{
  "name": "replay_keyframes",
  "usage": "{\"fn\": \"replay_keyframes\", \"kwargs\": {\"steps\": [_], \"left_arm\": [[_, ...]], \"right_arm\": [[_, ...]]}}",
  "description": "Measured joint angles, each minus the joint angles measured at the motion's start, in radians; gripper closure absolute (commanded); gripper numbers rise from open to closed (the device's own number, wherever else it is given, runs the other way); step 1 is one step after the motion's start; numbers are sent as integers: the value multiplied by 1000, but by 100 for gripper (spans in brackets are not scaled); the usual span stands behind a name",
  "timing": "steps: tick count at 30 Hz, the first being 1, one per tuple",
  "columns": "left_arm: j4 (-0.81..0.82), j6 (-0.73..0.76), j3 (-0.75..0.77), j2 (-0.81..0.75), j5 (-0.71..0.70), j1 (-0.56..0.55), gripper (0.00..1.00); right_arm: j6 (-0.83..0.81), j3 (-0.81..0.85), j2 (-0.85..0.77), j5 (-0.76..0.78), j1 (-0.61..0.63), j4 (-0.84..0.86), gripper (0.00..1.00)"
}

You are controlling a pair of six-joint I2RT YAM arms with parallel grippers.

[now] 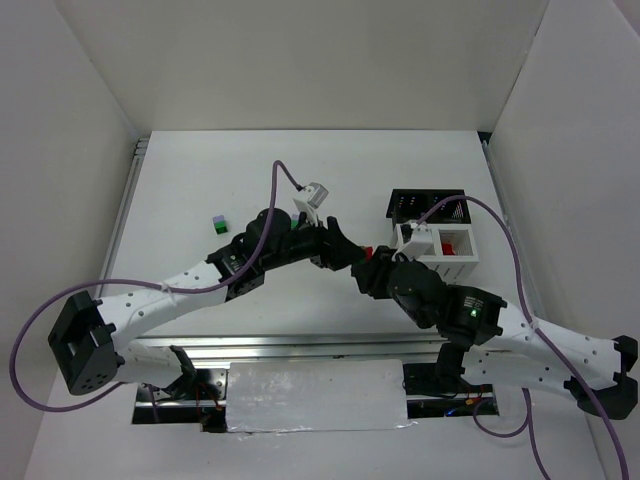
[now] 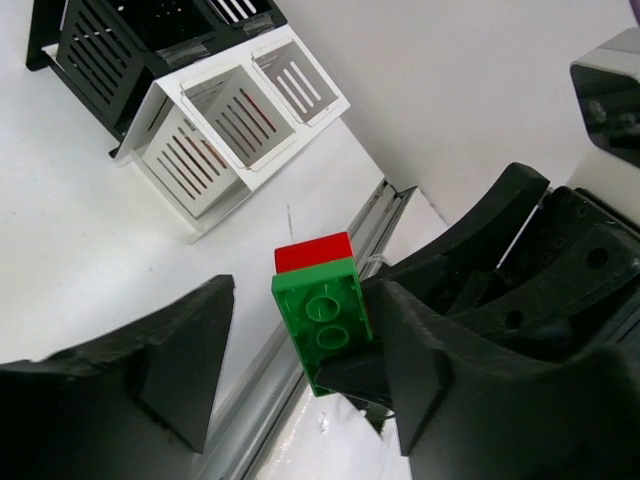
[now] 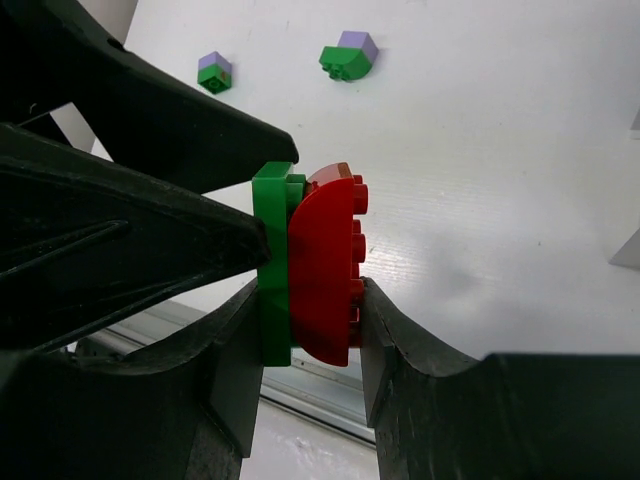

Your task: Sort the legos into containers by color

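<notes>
Pinched at the centre of the right wrist view, a green-and-red pair [image 3: 305, 265] of legos is held on edge, the green brick on the left and the rounded red brick on the right, pressed face to face. The right gripper [image 3: 310, 300] is clamped on this pair, one finger against each outer face, and the pair is kept off the table [image 3: 480, 150].

In the left wrist view the same pair [image 2: 322, 310] is seen low in the middle of the frame, with the green brick's underside toward the camera and the red brick behind. The left gripper [image 2: 300, 345] is spread wide around it. Its left finger is well apart from the pair, while its right finger seems to touch the green side, though contact cannot be confirmed.

In the top view the two grippers are seen meeting just right of the frame's centre, the left gripper [image 1: 340, 245] coming from the left and the right gripper [image 1: 372, 262] from the lower right.

Two lavender-on-green legos [image 3: 214, 73] [image 3: 348, 55] are seen lying on the table at the upper left of the right wrist view, apart from each other.

The white container [image 1: 462, 262] is placed right of centre in the top view, with a red lego [image 1: 449, 245] inside one cell. The black container [image 1: 398, 205] is joined directly above it.
</notes>
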Motion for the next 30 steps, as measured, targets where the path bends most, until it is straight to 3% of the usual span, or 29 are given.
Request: {"fn": "replay_keyframes", "kwargs": {"steps": [4,6,7,10,12,13,14,15,16,23,30], "left_arm": [[21,-3,1,11,20,-2,53],[34,-11,3,18,28,-4,72],[38,-16,5,21,32,-3,86],[39,-21,13,38,38,1,100],[43,-21,15,45,42,2,100],[46,-20,15,45,43,2,100],[48,-20,15,45,43,2,100],[53,-20,15,45,44,2,100],[58,-20,15,45,45,2,100],[44,13,11,5,38,-2,100],[53,90,-46,-141,86,13,100]], "right_arm": [[-1,13,9,21,0,-6,100],[-3,16,23,34,0,-10,100],[-4,17,31,40,0,-10,100],[-5,18,46,60,0,-12,100],[-8,18,48,65,0,-16,95],[-10,18,48,67,0,-15,84],[-13,18,47,68,0,-13,66],[-18,18,43,68,0,-10,37],[-19,13,36,64,0,3,1],[-105,-77,-147,-21,-4,126,0],[-260,-94,-356,-177,-42,161,0]]}}
